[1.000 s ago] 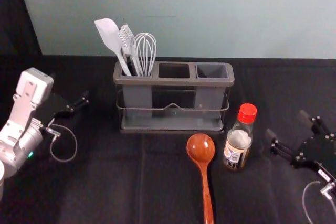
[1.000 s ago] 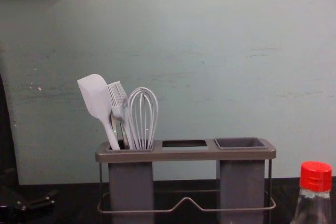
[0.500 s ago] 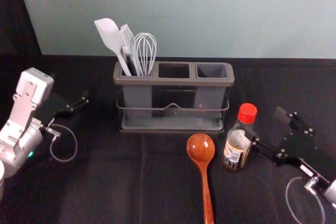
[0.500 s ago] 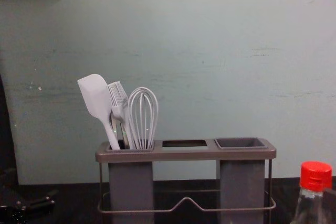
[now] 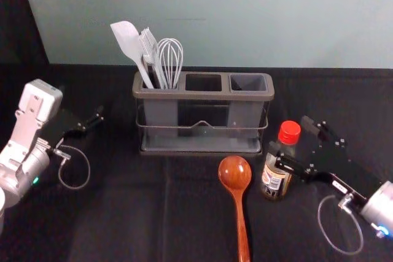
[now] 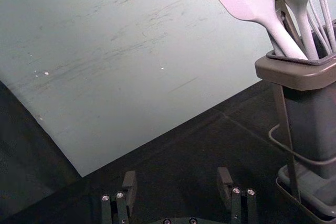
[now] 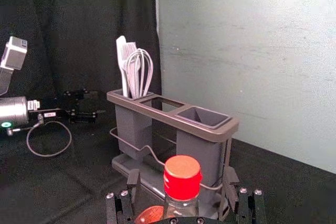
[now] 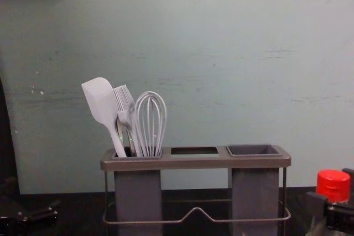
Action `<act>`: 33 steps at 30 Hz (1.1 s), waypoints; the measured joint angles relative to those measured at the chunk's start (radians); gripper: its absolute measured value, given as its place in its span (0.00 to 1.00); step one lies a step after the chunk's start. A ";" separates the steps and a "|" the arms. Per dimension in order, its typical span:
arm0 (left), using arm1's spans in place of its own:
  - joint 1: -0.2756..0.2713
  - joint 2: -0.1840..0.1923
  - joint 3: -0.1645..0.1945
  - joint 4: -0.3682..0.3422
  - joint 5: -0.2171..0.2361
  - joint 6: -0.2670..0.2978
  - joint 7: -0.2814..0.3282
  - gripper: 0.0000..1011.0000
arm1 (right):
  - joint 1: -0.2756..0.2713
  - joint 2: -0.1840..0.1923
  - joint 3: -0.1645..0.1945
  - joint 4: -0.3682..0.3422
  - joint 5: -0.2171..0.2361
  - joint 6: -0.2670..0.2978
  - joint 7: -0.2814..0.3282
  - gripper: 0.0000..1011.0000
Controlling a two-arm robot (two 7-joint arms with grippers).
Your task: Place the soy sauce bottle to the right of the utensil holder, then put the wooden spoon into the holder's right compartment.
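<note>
I've got my right gripper [image 5: 290,137] spread open around the upright soy sauce bottle [image 5: 274,183], right of the wooden spoon [image 5: 234,173] on the desk [image 5: 123,219], my left gripper [image 5: 91,121] parked open left of the utensil holder [image 5: 202,96].

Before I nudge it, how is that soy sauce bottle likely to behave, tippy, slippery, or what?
The soy sauce bottle stands upright, tall and narrow, so a push near its red cap could tip it. If it fell, its round body would probably roll. The clear, shiny wall looks rigid and may be slippery.
</note>
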 joint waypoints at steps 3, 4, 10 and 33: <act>0.000 0.000 0.000 0.000 0.000 0.000 0.000 0.99 | 0.015 -0.012 -0.003 0.008 -0.005 0.009 0.011 0.99; 0.000 0.000 0.000 0.000 0.000 0.000 0.000 0.99 | 0.018 -0.014 -0.003 0.010 -0.006 0.011 0.014 0.99; 0.000 0.000 0.000 0.000 0.000 0.000 0.000 0.99 | 0.038 -0.039 -0.002 0.028 -0.016 0.023 0.032 0.99; 0.000 0.000 0.000 0.000 0.000 0.000 0.000 0.99 | 0.037 -0.094 0.035 0.045 -0.049 0.035 0.070 0.99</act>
